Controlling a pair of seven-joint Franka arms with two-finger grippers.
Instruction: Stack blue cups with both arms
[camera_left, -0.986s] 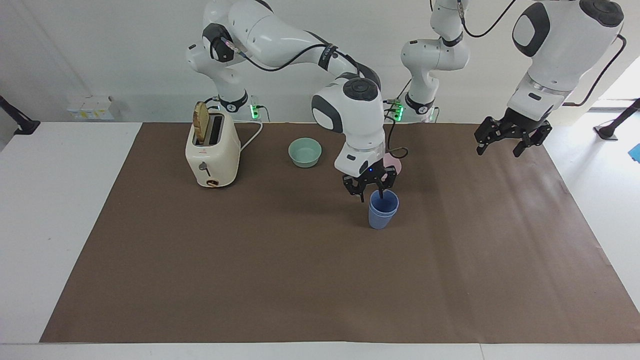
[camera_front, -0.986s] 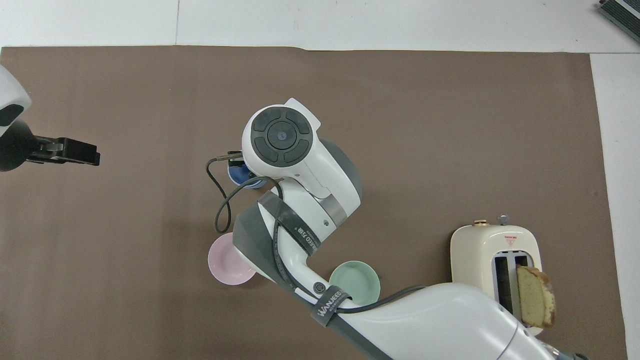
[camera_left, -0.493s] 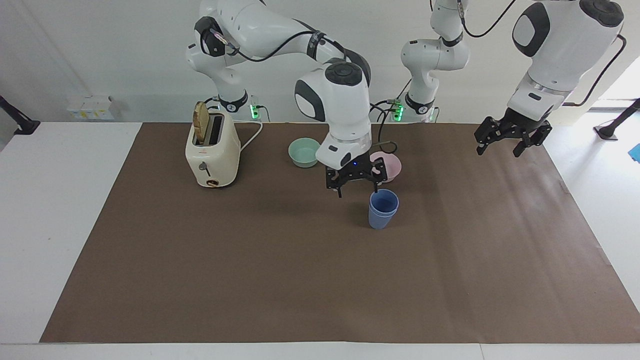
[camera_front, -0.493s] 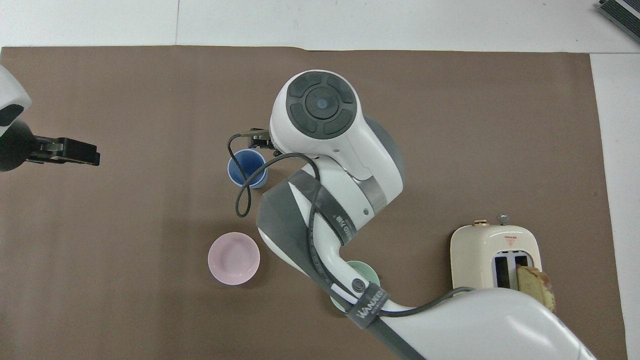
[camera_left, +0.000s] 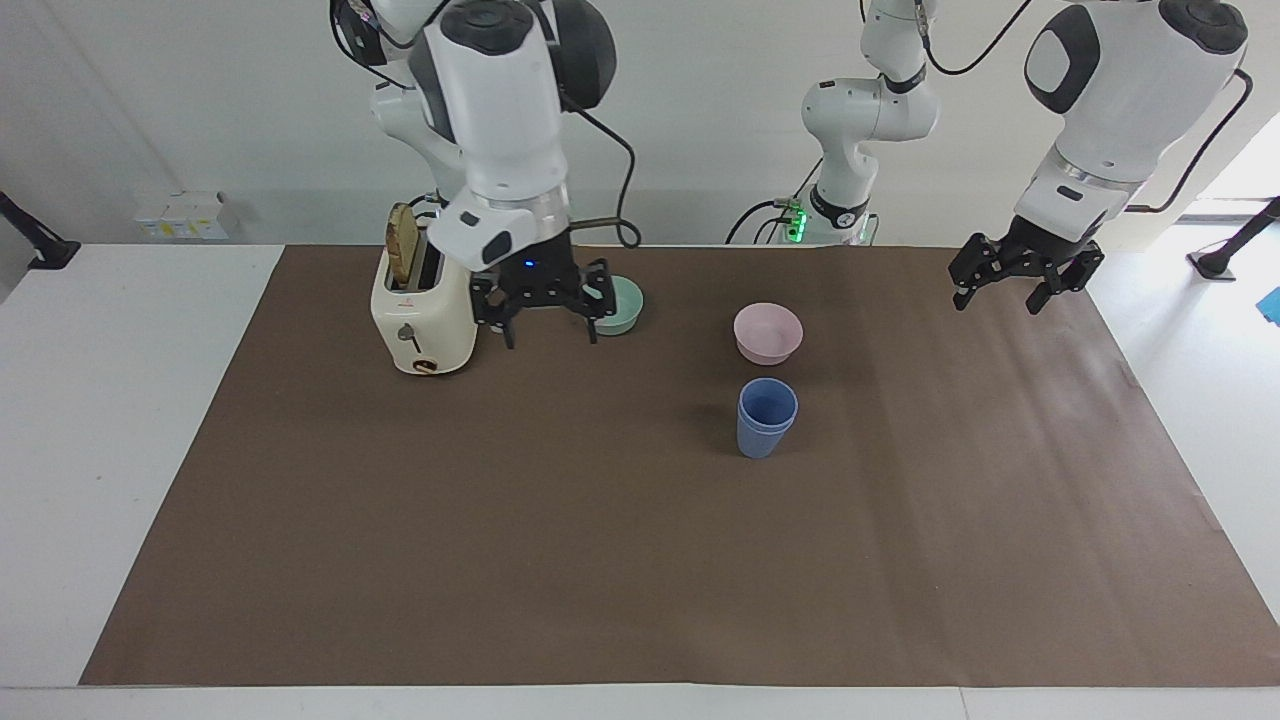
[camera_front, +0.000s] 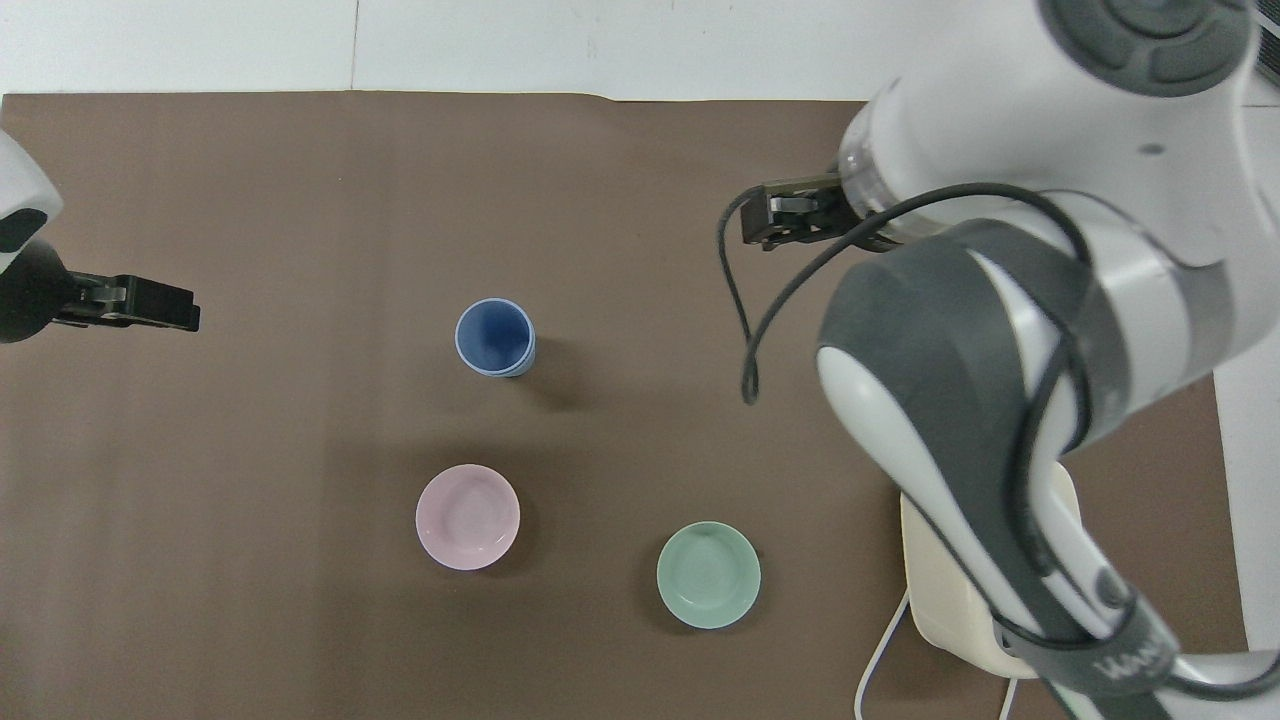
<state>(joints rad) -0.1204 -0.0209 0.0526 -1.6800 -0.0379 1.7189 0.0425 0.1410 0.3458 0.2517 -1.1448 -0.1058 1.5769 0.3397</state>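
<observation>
Even, bright light falls on my table from above. My stacked blue cups (camera_left: 767, 417) cast a soft shadow toward my right arm's end. Daylight glares beside my left arm.

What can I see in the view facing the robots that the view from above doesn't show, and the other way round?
Only the facing view shows the slice of bread standing in the toaster and both arm bases. Only the overhead view looks straight down into the stacked blue cups. Both show the cups, the pink bowl, the mint-green bowl and the left gripper open, waiting at its end.
</observation>
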